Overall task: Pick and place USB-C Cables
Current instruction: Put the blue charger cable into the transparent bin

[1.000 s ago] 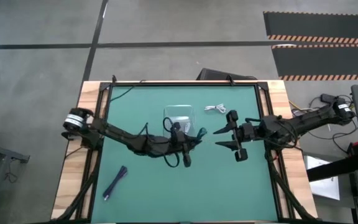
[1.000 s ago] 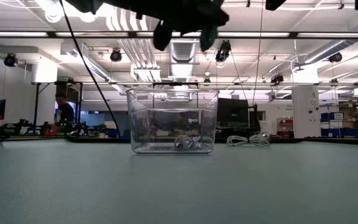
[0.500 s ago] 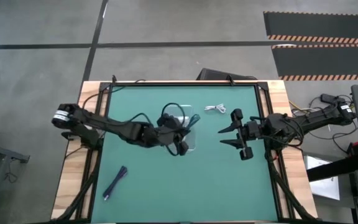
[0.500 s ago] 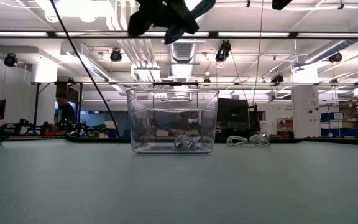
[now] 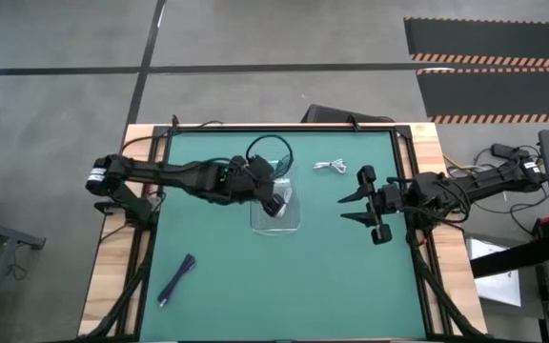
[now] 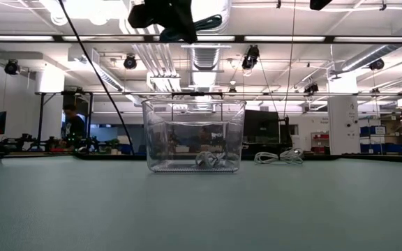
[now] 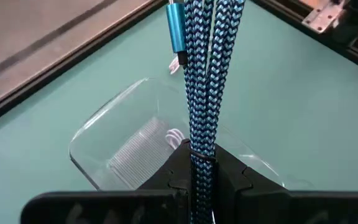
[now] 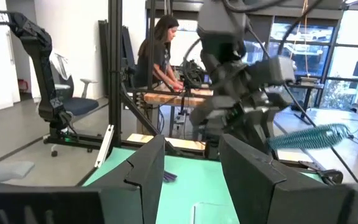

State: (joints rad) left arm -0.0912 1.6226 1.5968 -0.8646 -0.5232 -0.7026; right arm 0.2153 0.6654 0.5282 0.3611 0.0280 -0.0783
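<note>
- The left gripper (image 7: 197, 165) is clamped on the teal cable (image 7: 205, 74), which runs out past its fingers as a folded braided bundle with a blue plug at the far end.
- In the high view that gripper (image 5: 276, 198) hangs over the tray's (image 5: 292, 221) far-left part; the low view shows it well above the rim.
- 1 white cable (image 6: 208, 160) already lies coiled on the tray floor.
- Another white cable (image 5: 330, 167) rests on the mat, just beside the tray on its right.
- The dark cable (image 5: 175, 280) lies well apart, near the mat's front-left corner.
- The right gripper (image 5: 354, 209) waits to the right of the tray, its jaws standing apart with nothing between them.
- Step in hand, as I judge it: dropping the teal cable into the tray.
- To do it well: centre the bundle over the opening, lower until the free end is inside the walls, then let go; the stiff loop looks likely to catch the rim otherwise.
</note>
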